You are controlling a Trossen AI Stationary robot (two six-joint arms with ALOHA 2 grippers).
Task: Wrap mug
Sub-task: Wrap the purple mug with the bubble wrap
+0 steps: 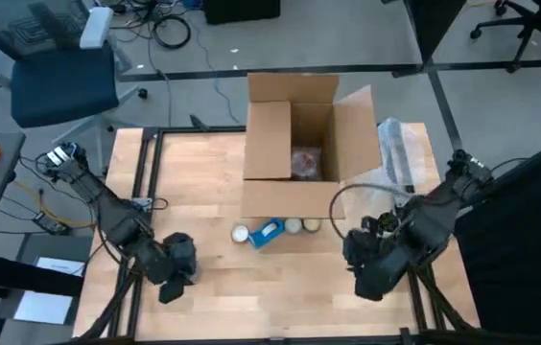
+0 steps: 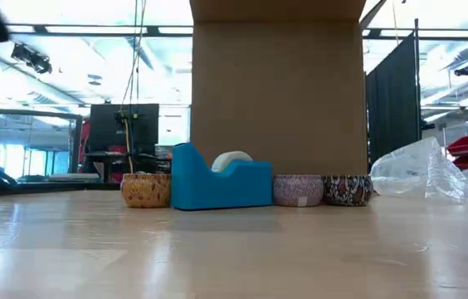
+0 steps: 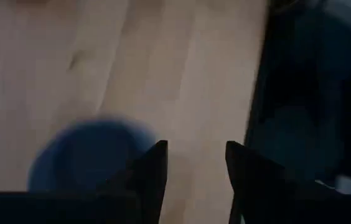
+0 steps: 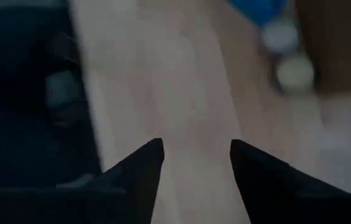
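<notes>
Here three small patterned mugs (image 2: 145, 189) flank a blue tape dispenser (image 2: 217, 184); both pincers empty, spread.

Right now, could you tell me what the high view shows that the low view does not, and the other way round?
Only the high view shows both arms, the left gripper and right gripper hanging over the table, and the open top of the cardboard box. Only the low view shows the patterns on the three small cups and the room behind. Both show the box, the blue tape dispenser and the clear plastic wrap.
</notes>
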